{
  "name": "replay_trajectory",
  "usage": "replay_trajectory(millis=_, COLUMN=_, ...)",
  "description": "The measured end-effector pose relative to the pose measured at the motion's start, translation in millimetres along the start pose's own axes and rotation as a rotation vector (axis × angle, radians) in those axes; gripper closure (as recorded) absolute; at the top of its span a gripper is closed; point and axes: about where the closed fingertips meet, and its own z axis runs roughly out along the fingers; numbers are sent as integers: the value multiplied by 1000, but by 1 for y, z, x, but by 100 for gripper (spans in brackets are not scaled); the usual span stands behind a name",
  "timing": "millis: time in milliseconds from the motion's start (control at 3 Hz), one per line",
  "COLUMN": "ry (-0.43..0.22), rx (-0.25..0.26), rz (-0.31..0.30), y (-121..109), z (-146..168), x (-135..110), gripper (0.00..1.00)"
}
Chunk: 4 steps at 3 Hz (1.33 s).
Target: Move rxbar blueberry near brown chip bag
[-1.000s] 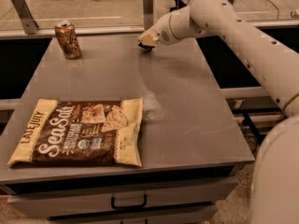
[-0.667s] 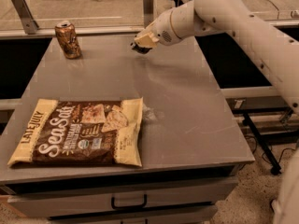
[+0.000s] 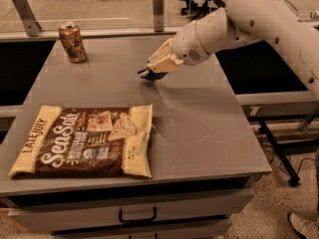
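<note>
The brown chip bag lies flat at the front left of the grey table. My gripper hangs just above the table's middle, behind and to the right of the bag's far right corner. It is opening around a small dark thing, the rxbar blueberry, which is mostly hidden by the fingers. The white arm reaches in from the upper right.
A dented bronze drink can stands at the table's back left. A metal rail and posts run behind the table. Drawers with a handle sit below the front edge. A dark gap lies to the right.
My gripper has moved left and toward the front with the dark bar in it, from the back right of the table to its middle, closer to the chip bag.
</note>
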Motion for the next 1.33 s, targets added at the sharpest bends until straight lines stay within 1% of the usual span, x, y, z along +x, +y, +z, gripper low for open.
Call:
replay_trajectory(millis=333, ry=28, rx=-105, rz=-28, y=29, z=-7, x=12, gripper=58)
replay_trajectory(millis=667, ry=37, rx=-183, rz=-62, y=43, z=-7, x=16, gripper=36)
replay_trajectory(millis=1000, ry=44, rx=-240, rz=-88, y=51, z=-7, x=18, gripper=12)
replay_trajectory(millis=1333, ry=48, rx=-267, rz=-105, y=55, z=-5, x=18, gripper=0)
